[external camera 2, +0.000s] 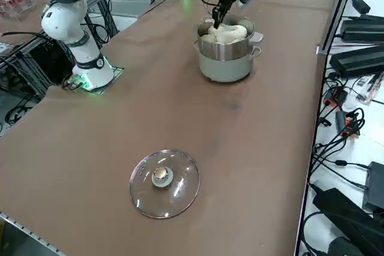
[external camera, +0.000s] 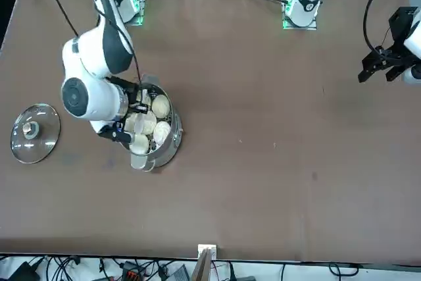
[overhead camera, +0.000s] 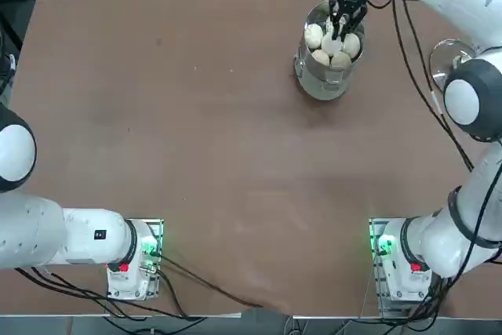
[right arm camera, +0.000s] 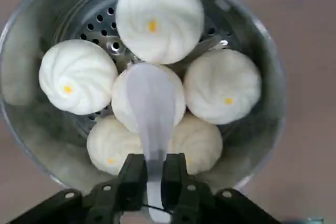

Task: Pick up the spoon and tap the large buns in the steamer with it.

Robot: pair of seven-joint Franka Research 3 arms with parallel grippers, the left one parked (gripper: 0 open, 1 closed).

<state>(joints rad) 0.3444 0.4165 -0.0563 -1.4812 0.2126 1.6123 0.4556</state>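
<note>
Right gripper: You see the right gripper (right arm camera: 153,174) poised directly above the steamer (overhead camera: 327,80), its two fingers (right arm camera: 131,174) clamped on the short handle of the spoon (right arm camera: 151,111).

Spoon: Its white bowl reaches out over the middle of the steamer and lies over the centre bun of the cluster; whether it touches that bun you cannot tell from the wrist view.

Large buns: The large buns (right arm camera: 157,17) sit packed together on the perforated tray inside the steamer, several marked with a small yellow dot; you can count six in the wrist view, one in the middle and the others ringed round it.

Steamer: It stands uncovered on the brown table (overhead camera: 196,154), far from the arm bases.

Glass lid: The glass lid (external camera 2: 165,183) lies flat on the table, knob up, well apart from the steamer on the robot's right.
</note>
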